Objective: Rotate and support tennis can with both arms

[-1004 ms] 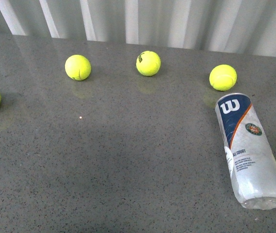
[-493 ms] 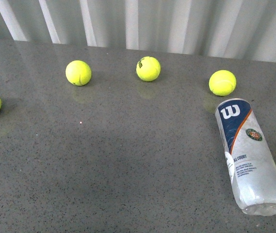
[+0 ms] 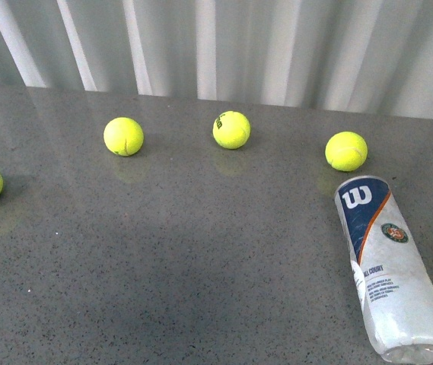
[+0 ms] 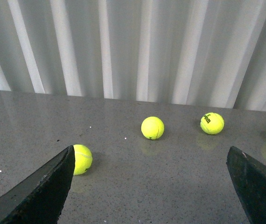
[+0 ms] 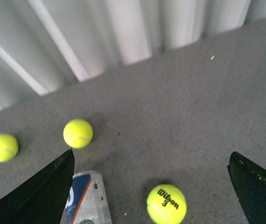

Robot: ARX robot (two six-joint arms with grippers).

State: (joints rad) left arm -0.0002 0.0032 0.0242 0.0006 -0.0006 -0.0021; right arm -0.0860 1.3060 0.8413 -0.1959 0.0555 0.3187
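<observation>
The can [image 3: 390, 274] lay on its side on the table [image 3: 201, 251], over on the right, with its blue end near one ball [image 3: 346, 150]. The left gripper [image 4: 149, 150] was wide open and empty, and no can showed in its view. The right gripper [image 5: 151, 154] was wide open and empty too, and the can peeked out just beside one finger [image 5: 44, 191]. I think the right one should go down first and take the can by its middle, softly, since it is round and could roll. Then the left one could come across to hold up the other end, and both should miss that ball
</observation>
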